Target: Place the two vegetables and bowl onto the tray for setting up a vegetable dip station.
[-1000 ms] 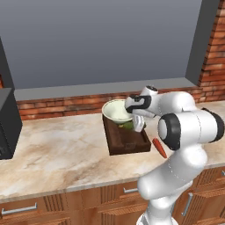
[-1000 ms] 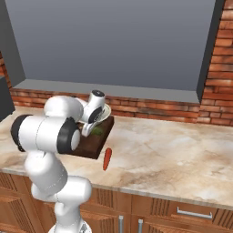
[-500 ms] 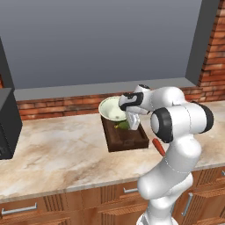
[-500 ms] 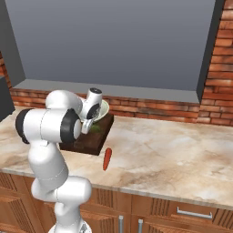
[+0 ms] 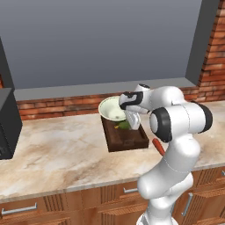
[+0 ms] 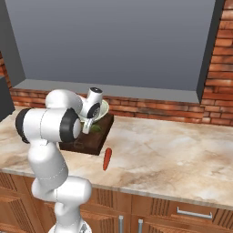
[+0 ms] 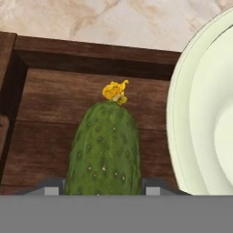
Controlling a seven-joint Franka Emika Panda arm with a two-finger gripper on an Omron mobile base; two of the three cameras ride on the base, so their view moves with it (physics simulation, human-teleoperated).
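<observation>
Cucumber (image 7: 104, 148) lay on the wooden tray (image 7: 54, 95), with the gripper (image 5: 133, 123) closed on its sides.
The bowl (image 5: 112, 109) sat over the tray's far end, just beside the cucumber. The carrot (image 6: 107, 159) lay on the marble counter (image 6: 182, 154), off the tray's near corner. The arm blocked part of the tray in both base views. The hand view showed the cucumber's yellow blossom tip and bumpy skin between the fingertips.
</observation>
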